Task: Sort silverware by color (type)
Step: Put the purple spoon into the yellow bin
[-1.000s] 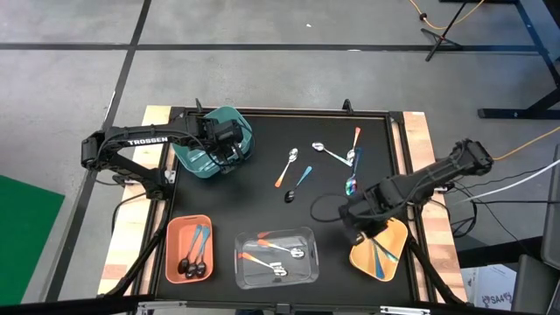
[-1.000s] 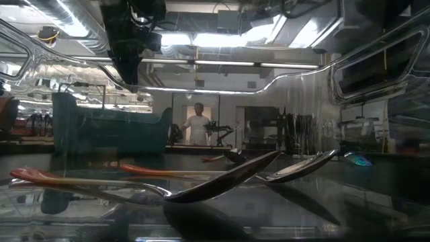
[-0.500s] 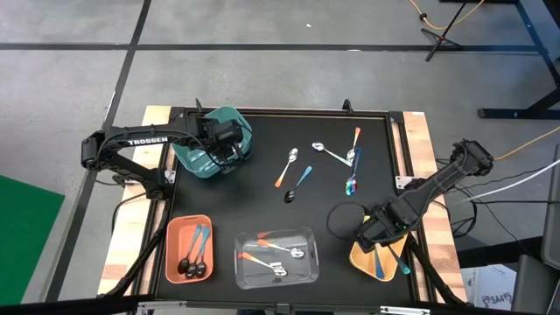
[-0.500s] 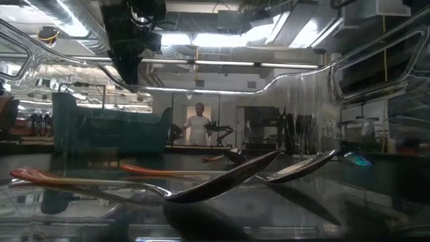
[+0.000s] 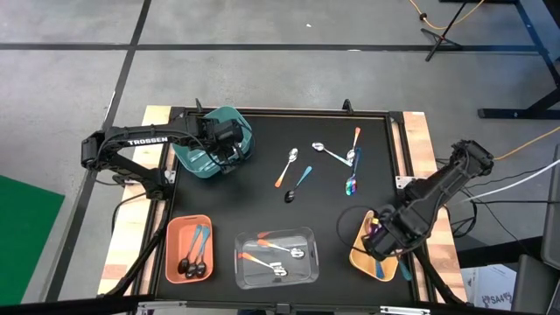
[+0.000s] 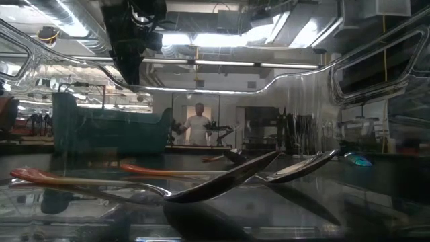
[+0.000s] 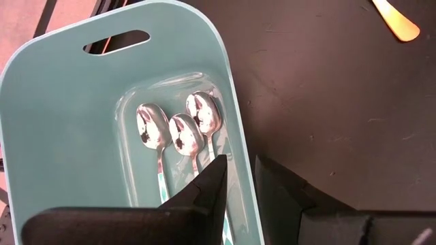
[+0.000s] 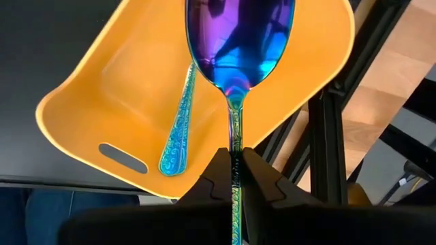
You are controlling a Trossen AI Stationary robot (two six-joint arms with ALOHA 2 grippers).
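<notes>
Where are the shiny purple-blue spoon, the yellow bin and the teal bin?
Purple-blue iridescent metal spoon (image 8: 238, 34): right wrist view, on its bowl.
Yellow plastic bin (image 8: 122, 109): right wrist view, on its floor.
Teal plastic bin (image 7: 61, 102): left wrist view, on its wall.

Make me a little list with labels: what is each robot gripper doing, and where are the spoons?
right gripper: shut on purple spoon, over yellow bin
left gripper: open, over teal bin
teal bin: three silver spoons
salmon bin: black spoons
clear bin: orange-handled spoons
table: loose spoons
</notes>
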